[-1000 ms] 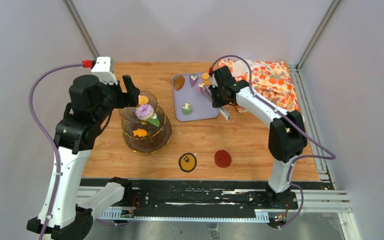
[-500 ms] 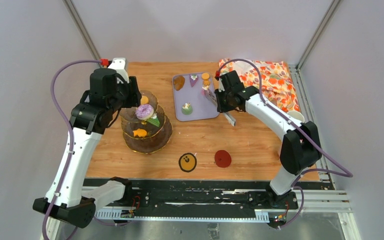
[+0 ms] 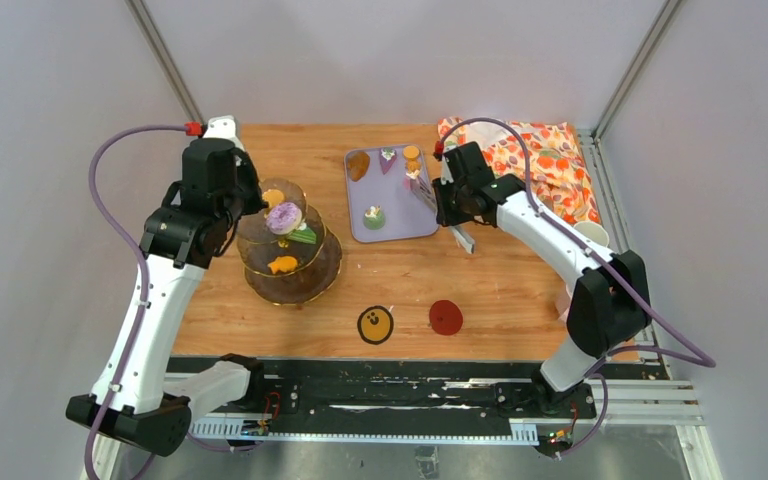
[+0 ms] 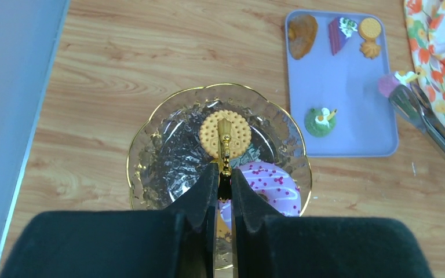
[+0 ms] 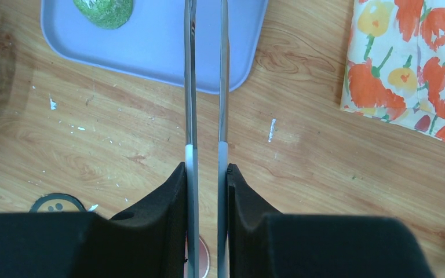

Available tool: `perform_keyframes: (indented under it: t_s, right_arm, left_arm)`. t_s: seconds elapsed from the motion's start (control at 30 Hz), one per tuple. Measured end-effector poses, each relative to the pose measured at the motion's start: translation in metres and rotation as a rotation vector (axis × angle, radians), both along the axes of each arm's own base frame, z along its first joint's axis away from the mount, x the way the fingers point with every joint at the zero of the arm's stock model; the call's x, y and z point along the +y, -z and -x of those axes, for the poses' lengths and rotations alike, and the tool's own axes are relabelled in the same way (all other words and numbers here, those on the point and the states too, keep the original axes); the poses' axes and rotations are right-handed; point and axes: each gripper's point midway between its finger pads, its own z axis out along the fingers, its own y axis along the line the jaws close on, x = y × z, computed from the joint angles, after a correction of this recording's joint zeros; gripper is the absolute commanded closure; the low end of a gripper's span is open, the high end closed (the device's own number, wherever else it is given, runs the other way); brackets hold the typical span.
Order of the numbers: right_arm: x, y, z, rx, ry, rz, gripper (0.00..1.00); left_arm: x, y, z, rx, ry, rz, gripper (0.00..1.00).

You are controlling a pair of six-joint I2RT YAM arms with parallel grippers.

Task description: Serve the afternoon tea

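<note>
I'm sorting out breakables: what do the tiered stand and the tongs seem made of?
The tiered stand looks like clear, rippled glass with a gold rim, though clear plastic is possible. The tongs look like polished metal: thin, silvery, reflective blades.

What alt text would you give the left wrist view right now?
The left gripper is closed on the gold handle of the glass stand, which has an orange biscuit and a pink donut on its plates. Up right, a lilac tray carries more pastries, with tongs at its right edge.
</note>
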Motion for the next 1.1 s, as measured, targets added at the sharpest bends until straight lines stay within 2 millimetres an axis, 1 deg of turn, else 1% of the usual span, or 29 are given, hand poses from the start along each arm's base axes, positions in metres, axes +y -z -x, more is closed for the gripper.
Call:
perform_keyframes:
  t_s: [0.1,0.23,0.3,0.47,0.53,0.6,0.7,0.73,0.77,0.8,0.83,0.9,1.07,1.1]
  right_arm:
    - [-0.001,-0.006,0.001,-0.013,0.0,-0.007,0.99]
    - [-0.002,-0.009,0.003,-0.02,0.0,-0.011,1.0]
    - [-0.003,-0.007,0.005,-0.016,0.0,-0.009,1.0]
    - [-0.005,0.001,0.009,0.004,0.0,0.002,1.0]
    - [-0.005,0.002,0.01,0.006,0.001,0.002,1.0]
    - [-0.005,0.002,0.01,0.006,0.001,0.002,0.99]
    - [-0.005,0.002,0.01,0.007,0.001,0.002,1.0]
    - [-0.005,0.002,0.01,0.007,0.001,0.001,1.0]
    - [-0.005,0.002,0.011,0.009,0.0,0.001,0.99]
    - [-0.005,0.003,0.011,0.01,-0.001,0.001,1.0]
    - [-0.005,0.003,0.011,0.011,-0.001,0.001,1.0]
    - [-0.005,0.003,0.012,0.012,-0.003,-0.001,1.0]
    - [-0.004,0.003,0.012,0.016,-0.009,-0.007,1.0]
    - [-0.003,0.003,0.013,0.016,-0.01,-0.008,0.99]
  left_arm:
    - [0.009,0.0,0.0,-0.005,-0.081,0.02,1.0]
    - [0.02,-0.001,-0.003,-0.015,-0.196,0.044,1.0]
    - [0.024,-0.001,-0.006,-0.021,-0.25,0.054,1.0]
    - [0.026,0.0,-0.012,-0.048,-0.361,0.071,0.99]
    - [0.028,0.0,-0.013,-0.06,-0.406,0.076,0.86]
    - [0.029,0.0,-0.017,-0.068,-0.438,0.081,0.65]
    - [0.028,0.002,-0.024,-0.072,-0.46,0.096,0.39]
    - [0.028,0.002,-0.025,-0.071,-0.461,0.095,0.35]
    - [0.027,0.003,-0.026,-0.071,-0.462,0.098,0.32]
    - [0.027,0.002,-0.026,-0.072,-0.458,0.094,0.25]
    - [0.027,0.0,-0.026,-0.074,-0.451,0.088,0.22]
    - [0.026,-0.006,-0.026,-0.086,-0.428,0.076,0.1]
    - [0.024,-0.026,-0.019,-0.13,-0.311,0.016,0.0]
    - [0.024,-0.031,-0.016,-0.14,-0.284,-0.003,0.01]
